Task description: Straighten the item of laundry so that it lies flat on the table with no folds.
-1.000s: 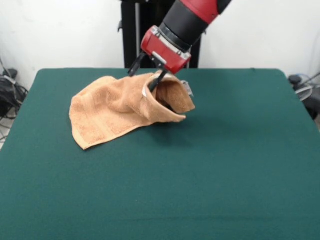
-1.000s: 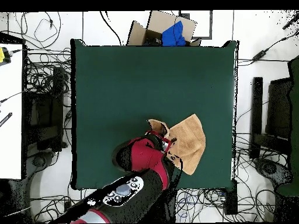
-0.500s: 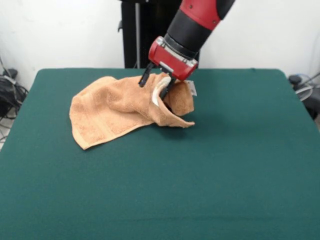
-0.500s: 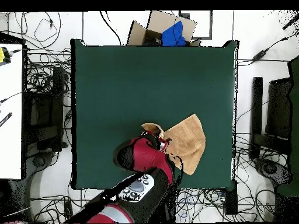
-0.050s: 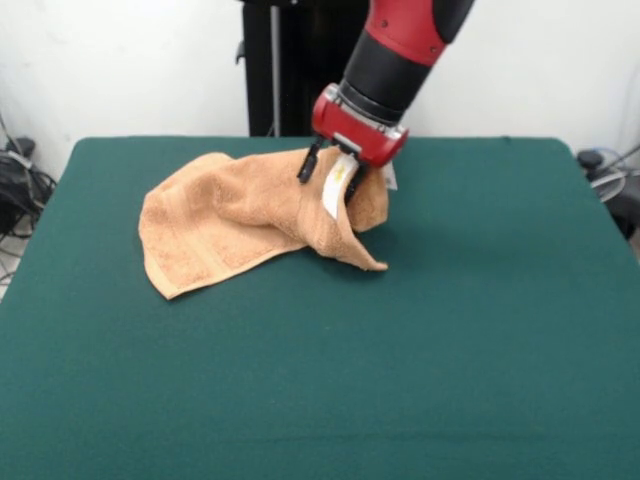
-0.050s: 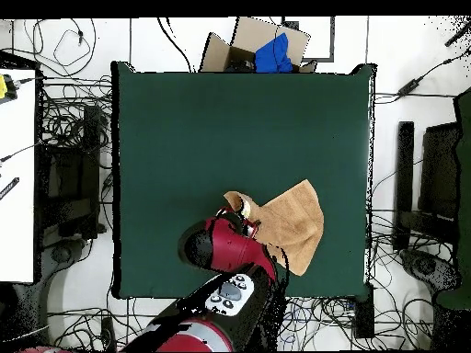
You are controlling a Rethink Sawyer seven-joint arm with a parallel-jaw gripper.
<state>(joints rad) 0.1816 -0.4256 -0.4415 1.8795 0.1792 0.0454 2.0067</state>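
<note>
Red and black arm [image 5: 400, 40] enters from top, slants down and toward picture's left. Black wrist section ends in red block [image 5: 358, 125]. Pincer [image 5: 330, 178] points down below block, dark fingers [image 5: 308, 166] spread apart at raised towel edge [image 5: 335, 195]. In overhead view, arm [image 6: 221, 267] rises from bottom edge, red forearm bends over near side of surface, pincer [image 6: 245, 217] at its tip, mostly hidden under wrist.
</note>
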